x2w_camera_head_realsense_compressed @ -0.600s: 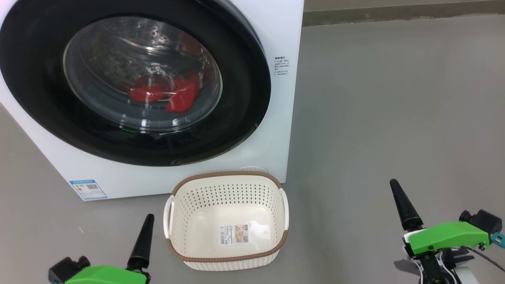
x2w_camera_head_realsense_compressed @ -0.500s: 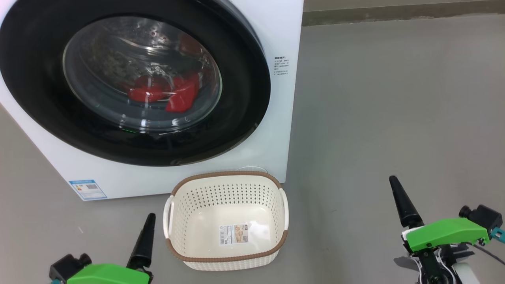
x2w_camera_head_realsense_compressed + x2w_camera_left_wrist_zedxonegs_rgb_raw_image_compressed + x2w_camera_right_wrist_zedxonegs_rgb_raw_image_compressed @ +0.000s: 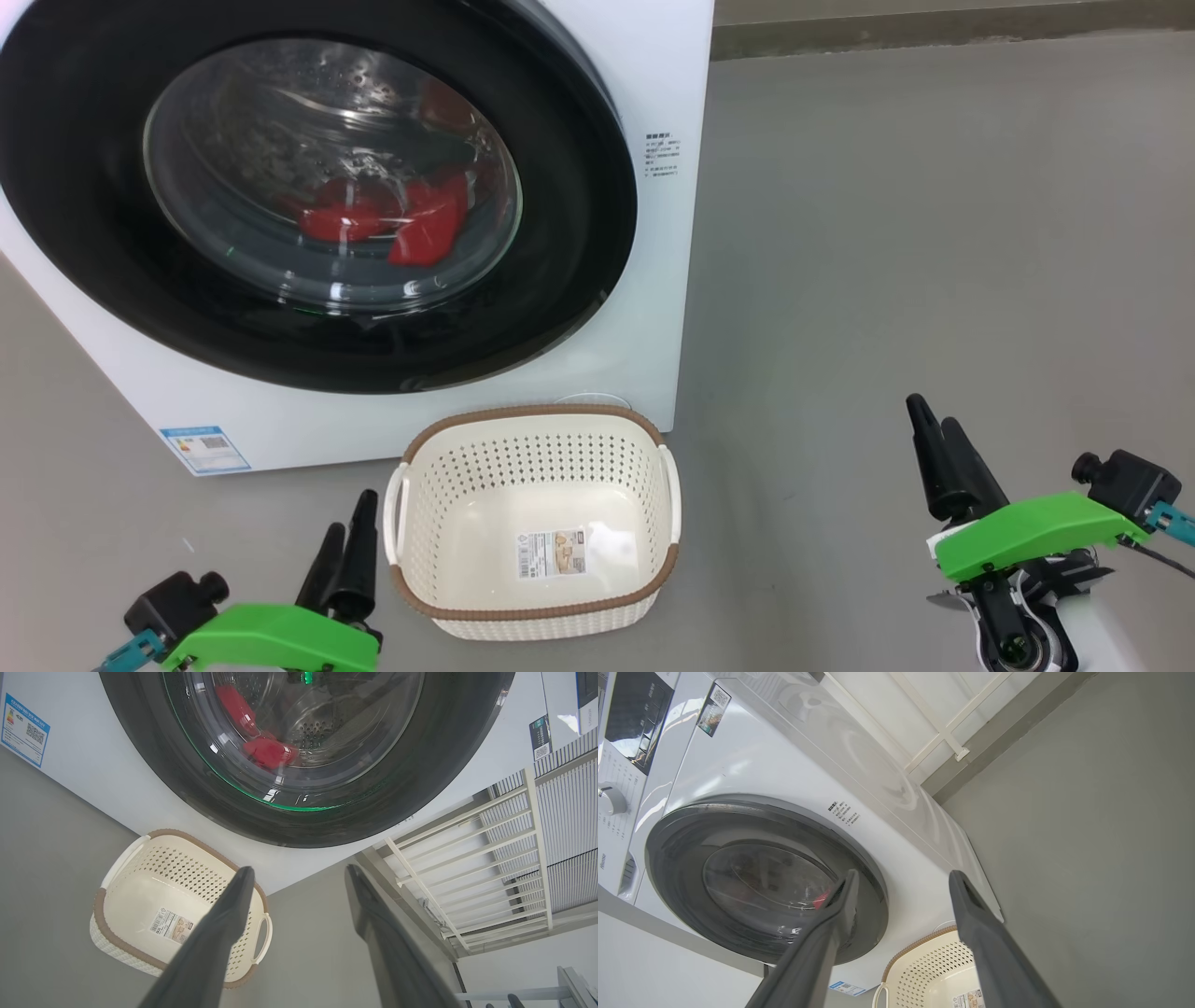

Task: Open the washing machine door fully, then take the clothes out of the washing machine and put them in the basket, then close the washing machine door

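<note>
I see smooth grey floor (image 3: 887,233). Washing machine (image 3: 667,280) stands on it, to my left. Basket (image 3: 537,412) sits upright on floor just before machine's lower right corner; can't tell whether touching.

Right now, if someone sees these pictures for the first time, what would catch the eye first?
The round washing machine door, shut, dominates the upper left of the head view, with the red clothes bright behind its glass. Below it stands the empty cream basket, between the left gripper and the right gripper, both open.
</note>
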